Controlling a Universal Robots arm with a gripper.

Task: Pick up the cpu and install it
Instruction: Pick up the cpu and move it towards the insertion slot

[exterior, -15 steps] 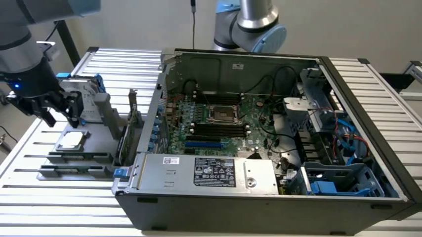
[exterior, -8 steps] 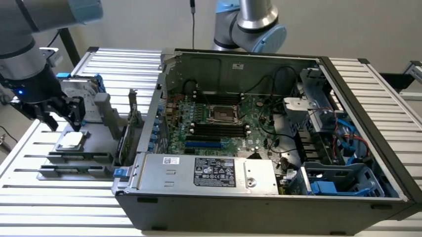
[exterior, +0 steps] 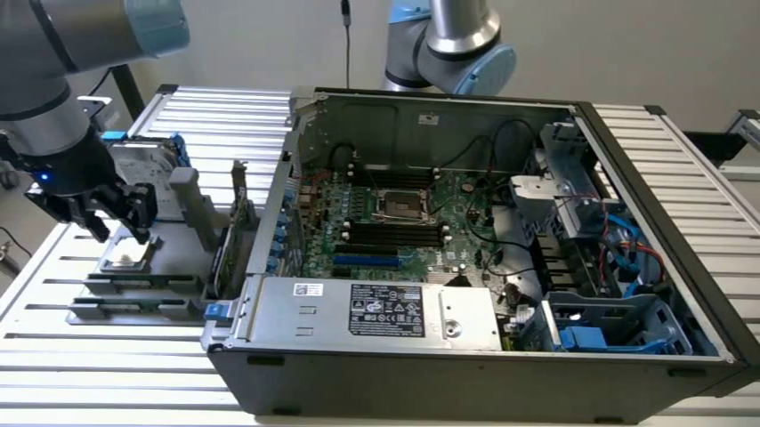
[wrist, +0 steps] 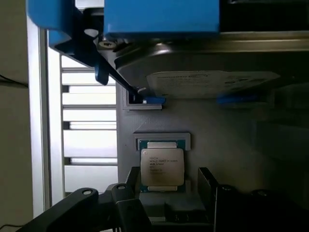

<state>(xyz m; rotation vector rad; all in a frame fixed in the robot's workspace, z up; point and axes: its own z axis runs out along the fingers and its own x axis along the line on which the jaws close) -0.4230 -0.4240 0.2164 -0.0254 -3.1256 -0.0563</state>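
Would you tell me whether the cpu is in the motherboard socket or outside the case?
Outside: the cpu lies flat in its holder beside the case, below the open gripper; the socket looks empty.

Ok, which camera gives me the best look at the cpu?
The wrist view: the cpu faces the camera squarely, silver top and printed text plain. In the exterior view the cpu is a small pale square on the exterior view's left, beside the computer case, under the open gripper.
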